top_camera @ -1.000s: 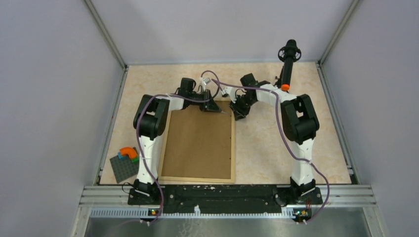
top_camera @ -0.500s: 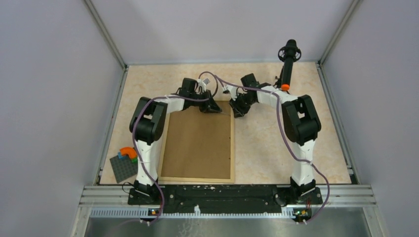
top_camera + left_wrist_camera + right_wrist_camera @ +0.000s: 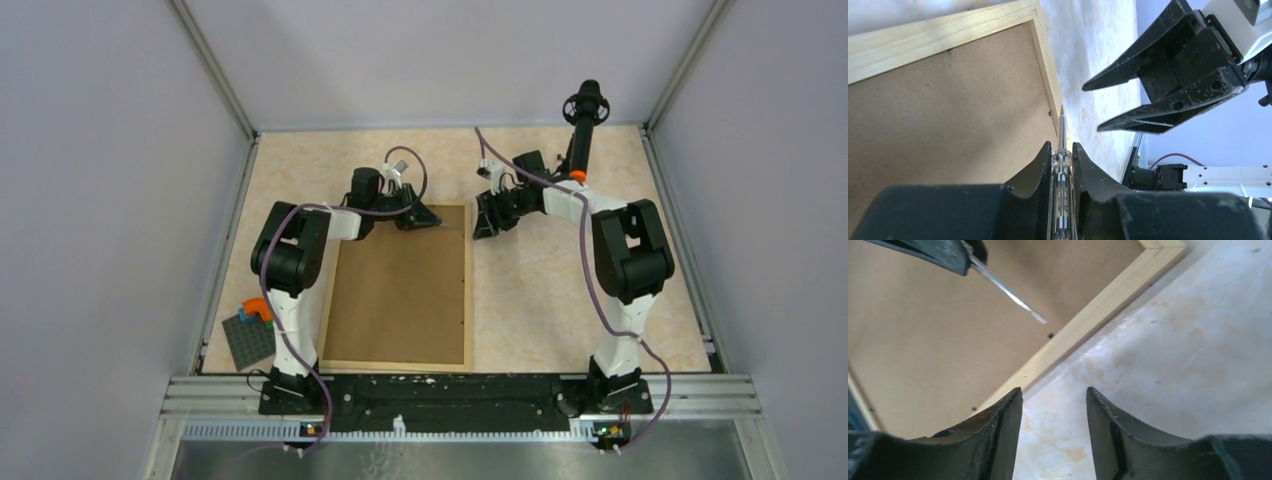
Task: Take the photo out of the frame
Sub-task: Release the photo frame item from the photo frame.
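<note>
Right gripper (image 3: 1053,390): fingers spreading, empty, drawing back off the frame (image 3: 948,30)'s far right corner; the wood rail is lying just beyond its left fingertip.
Left gripper (image 3: 1062,150): fingers pinching a screwdriver (image 3: 1061,125), tip hovering by a small tab (image 3: 1051,335) on that rail.
Judged: prying is passing to the left arm.
The frame is lying back-up, long axis running from under the left fingers toward the bases; the photo is sitting unseen beneath the backing board (image 3: 400,290).
</note>
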`<move>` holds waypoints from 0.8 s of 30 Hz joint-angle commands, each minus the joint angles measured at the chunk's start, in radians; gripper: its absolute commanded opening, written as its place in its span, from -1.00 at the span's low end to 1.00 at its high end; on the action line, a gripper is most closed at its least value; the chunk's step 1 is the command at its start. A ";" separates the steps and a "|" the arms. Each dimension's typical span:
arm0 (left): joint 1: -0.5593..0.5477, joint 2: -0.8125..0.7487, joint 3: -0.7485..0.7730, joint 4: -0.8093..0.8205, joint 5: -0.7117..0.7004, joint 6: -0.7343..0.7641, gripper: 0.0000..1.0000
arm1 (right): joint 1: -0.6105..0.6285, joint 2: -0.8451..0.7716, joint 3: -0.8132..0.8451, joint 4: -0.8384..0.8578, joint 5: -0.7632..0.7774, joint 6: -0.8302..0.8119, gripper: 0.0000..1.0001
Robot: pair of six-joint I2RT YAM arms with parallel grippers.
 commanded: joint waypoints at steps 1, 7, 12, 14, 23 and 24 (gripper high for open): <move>0.018 -0.051 0.008 0.034 0.022 0.044 -1.00 | 0.001 -0.063 -0.031 0.107 -0.078 0.255 0.05; 0.019 -0.023 0.022 -0.059 0.043 0.144 -1.00 | 0.002 0.017 -0.021 0.187 -0.051 0.474 0.28; 0.013 -0.010 -0.011 -0.033 0.056 0.157 -1.00 | 0.001 0.078 -0.007 0.190 -0.018 0.534 0.10; 0.009 0.000 -0.016 -0.023 0.052 0.164 -1.00 | 0.003 0.092 -0.012 0.202 -0.009 0.559 0.04; 0.003 0.048 0.000 -0.037 0.046 0.201 -1.00 | 0.004 0.116 -0.025 0.226 0.007 0.608 -0.15; 0.001 0.052 0.001 -0.042 0.044 0.205 -1.00 | 0.004 0.118 -0.025 0.227 0.007 0.609 -0.18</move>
